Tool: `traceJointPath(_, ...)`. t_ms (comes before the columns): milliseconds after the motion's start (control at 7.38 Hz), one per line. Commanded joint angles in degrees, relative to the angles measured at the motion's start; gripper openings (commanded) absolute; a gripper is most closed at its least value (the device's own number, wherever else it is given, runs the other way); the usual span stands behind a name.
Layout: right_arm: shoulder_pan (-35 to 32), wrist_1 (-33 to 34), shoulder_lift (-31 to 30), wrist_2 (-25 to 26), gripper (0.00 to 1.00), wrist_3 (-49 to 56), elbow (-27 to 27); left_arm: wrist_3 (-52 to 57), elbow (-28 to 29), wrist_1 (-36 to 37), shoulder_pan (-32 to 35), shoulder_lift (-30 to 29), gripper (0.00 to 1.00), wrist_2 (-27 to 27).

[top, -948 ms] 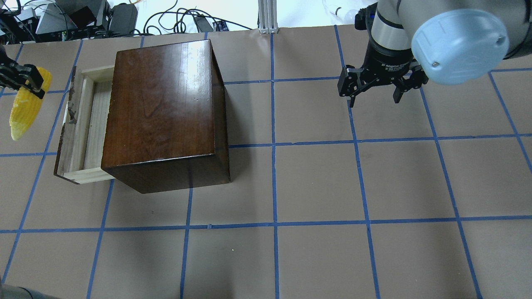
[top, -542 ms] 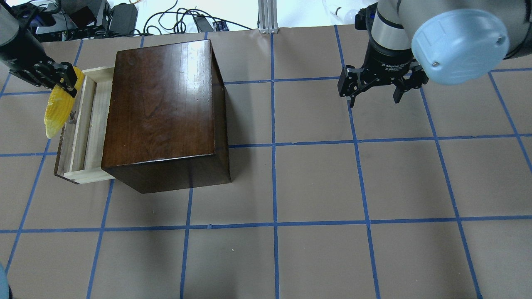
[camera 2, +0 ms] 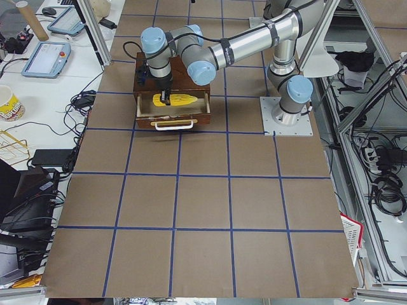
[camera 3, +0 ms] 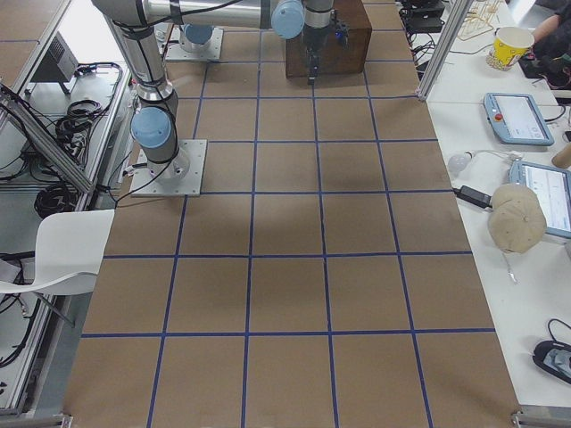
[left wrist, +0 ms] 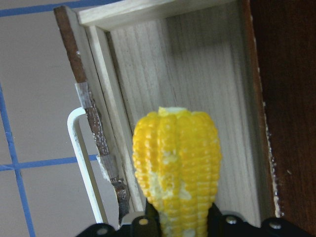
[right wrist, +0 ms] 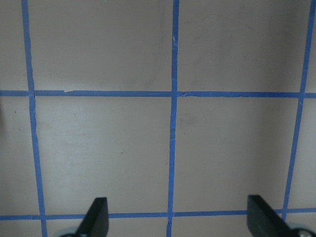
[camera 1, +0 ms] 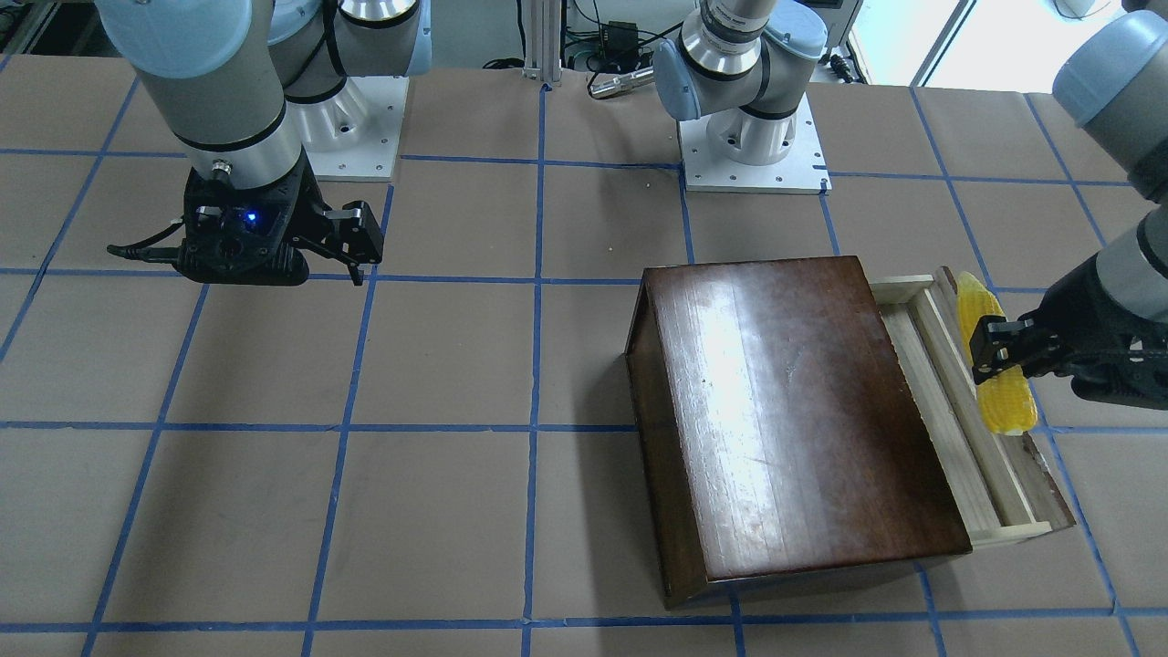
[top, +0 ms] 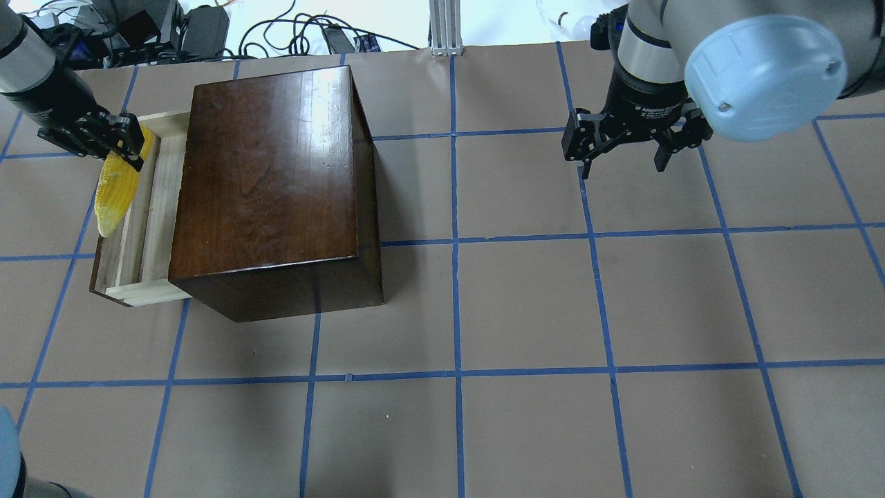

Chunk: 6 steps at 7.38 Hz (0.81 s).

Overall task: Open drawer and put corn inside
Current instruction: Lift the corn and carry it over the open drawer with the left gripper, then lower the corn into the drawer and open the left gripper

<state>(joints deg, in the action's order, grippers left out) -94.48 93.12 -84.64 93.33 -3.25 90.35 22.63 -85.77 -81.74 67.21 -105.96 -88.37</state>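
Observation:
The dark-brown wooden box point(top: 269, 180) stands at the left with its pale wood drawer point(top: 153, 207) pulled open. My left gripper point(top: 114, 142) is shut on the yellow corn point(top: 117, 192) and holds it above the drawer's front panel. In the front-facing view the corn point(camera 1: 999, 388) hangs over the drawer's point(camera 1: 949, 420) outer edge, held by the left gripper point(camera 1: 999, 351). In the left wrist view the corn point(left wrist: 177, 163) points at the drawer floor point(left wrist: 197, 89), with the white handle point(left wrist: 84, 163) to its left. My right gripper point(top: 622, 149) is open and empty, far to the right above bare table.
Brown paper with a blue tape grid covers the table point(top: 525, 304). Cables and equipment point(top: 138, 28) lie beyond the far edge. The right wrist view shows only table point(right wrist: 173, 123) between the open fingertips point(right wrist: 96, 217).
My left gripper has carried the corn rightward from beyond the drawer's front to above the drawer's front edge. The right arm has not moved.

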Motion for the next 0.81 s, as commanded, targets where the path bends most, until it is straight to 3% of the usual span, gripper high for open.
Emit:
traceJointPath(0, 0.0, 0.0, 0.0, 0.0, 1.00, 0.0, 0.0, -2.8, -0.1, 0.1, 0.1, -1.1, 0.00, 0.9)
traceJointPath(542, 0.0, 0.0, 0.0, 0.1, 1.00, 0.0, 0.0, -1.0, -0.5, 0.2, 0.2, -1.8, 0.00, 0.8)
traceJointPath(677, 0.0, 0.0, 0.0, 0.1, 1.00, 0.0, 0.0, -1.0, -0.5, 0.3, 0.2, -2.2, 0.10, 0.7)
